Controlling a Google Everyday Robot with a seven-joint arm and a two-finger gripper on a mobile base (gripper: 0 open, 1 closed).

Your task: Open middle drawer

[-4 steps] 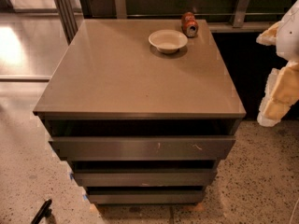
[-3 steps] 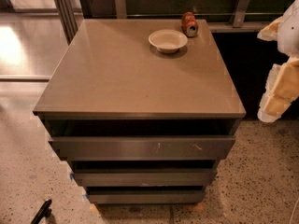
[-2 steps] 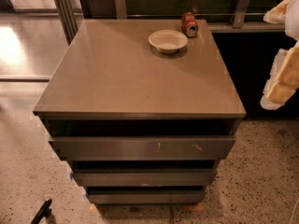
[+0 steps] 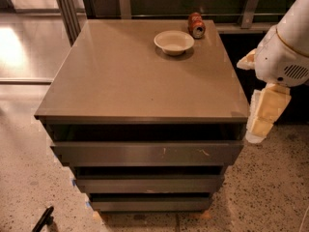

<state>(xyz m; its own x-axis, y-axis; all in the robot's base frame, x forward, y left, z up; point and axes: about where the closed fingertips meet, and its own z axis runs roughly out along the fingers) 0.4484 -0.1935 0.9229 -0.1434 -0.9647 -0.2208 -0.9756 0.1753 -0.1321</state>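
Observation:
The middle drawer (image 4: 148, 183) is the plain grey-brown front second from the top of the cabinet, below the taller front with white scratches (image 4: 147, 153) and above the shortest front (image 4: 150, 204). It sits pushed in, with a dark gap above it. My gripper (image 4: 263, 116) hangs from the white arm (image 4: 285, 47) at the right. It is just off the cabinet's right front corner, higher than the top drawer, and touches no drawer.
A white bowl (image 4: 174, 41) and a red can (image 4: 196, 24) lying on its side sit at the back of the cabinet top (image 4: 135, 76). A black object (image 4: 43, 220) lies on the speckled floor at the bottom left. A glass partition stands behind on the left.
The arm and gripper have moved left and down, closer to the cabinet's right front corner. The drawers, bowl and can have not moved.

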